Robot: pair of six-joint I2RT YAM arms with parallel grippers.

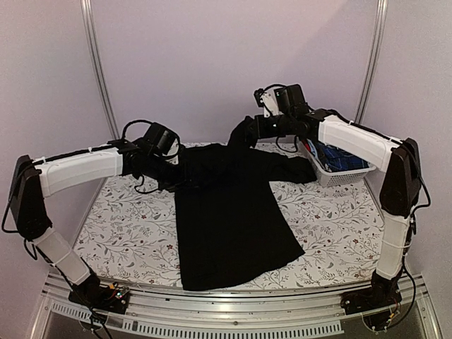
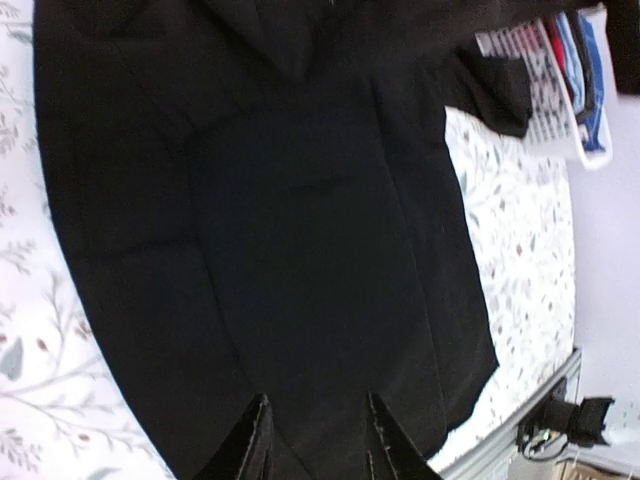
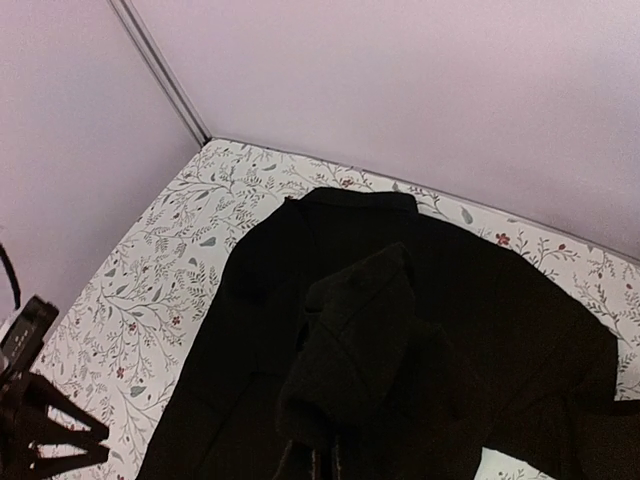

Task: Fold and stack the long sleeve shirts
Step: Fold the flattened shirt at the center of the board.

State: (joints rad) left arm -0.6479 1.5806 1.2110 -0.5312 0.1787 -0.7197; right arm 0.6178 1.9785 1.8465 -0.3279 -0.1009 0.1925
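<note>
Black shirt [image 1: 226, 219] lies spread over the middle of the table [image 1: 120, 226], its hem toward the near edge and its collar toward the far edge. 1 sleeve trails off toward the far right corner.

On the left, the left gripper [image 2: 320, 445] hangs over the far left part of the shirt. Its 2 fingers stand apart, and I can see nothing pinched between them.

Across to the right, the right gripper [image 1: 248, 131] is clamped onto a bunch of the same cloth and holds it up off the table near the far edge. I cannot tell whether that bunch is sleeve or shoulder. Past it, in the far right corner, sits a white basket [image 1: 340, 175] with blue and red cloth inside.

To my eye the black shirt is light, limp and not fragile. It will sag and drape from any 1 pinch point and will not keep a crease by itself. It should not slip from a firm pinch, though it may drag and wrinkle over the table. I would take it at 2 points, such as both shoulders, or a cuff and a shoulder seam, and lay each fold down flat.

Count:
- Shirts plainly seen: 1.
- Baskets: 1.
- Grippers: 2.
- Pieces in the basket: too bunched to count, and I cannot tell if they are shirts.
</note>
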